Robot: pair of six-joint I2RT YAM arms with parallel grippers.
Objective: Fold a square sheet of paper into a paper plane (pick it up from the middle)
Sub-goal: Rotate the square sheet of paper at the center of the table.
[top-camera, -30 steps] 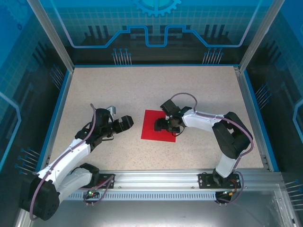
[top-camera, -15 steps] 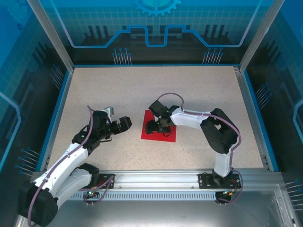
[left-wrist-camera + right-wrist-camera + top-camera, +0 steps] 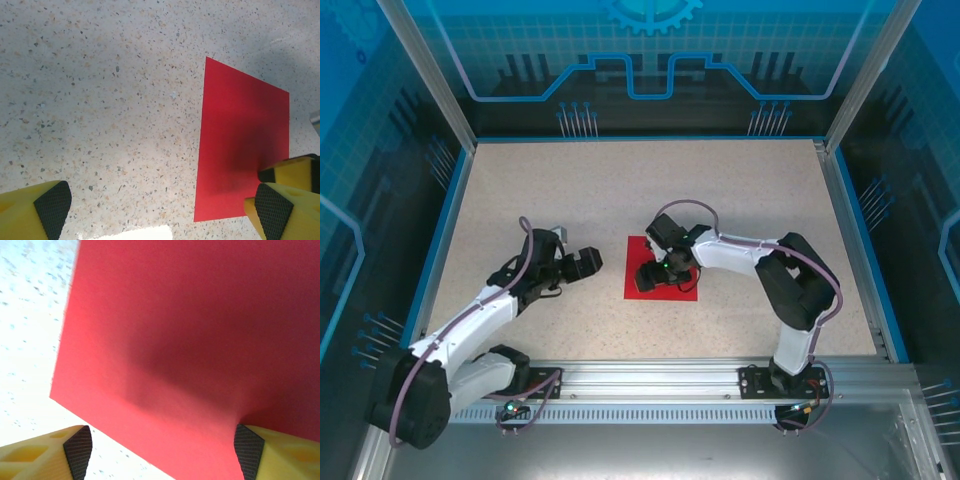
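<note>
Pick-up step: right pincer point(image 3: 657, 275) open astride edge of square sheet of paper point(image 3: 683, 290); left pincer point(image 3: 584, 262) open nearby; next, probably a pinch.

Speckled beige desk point(image 3: 620, 180) edged by a thin blue border point(image 3: 640, 138). Around the desk stand blue patterned panels point(image 3: 650, 60) between silver posts point(image 3: 425, 70). A metal rail point(image 3: 650, 375) runs along the desk's near edge.

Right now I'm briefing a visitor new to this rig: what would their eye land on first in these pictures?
The bright red paper, lying near the middle of the speckled table, stands out most. The right gripper is down over it, open, with its yellow fingers spread wide across the sheet in the wrist view. The left gripper is open just left of the paper, apart from it.
</note>
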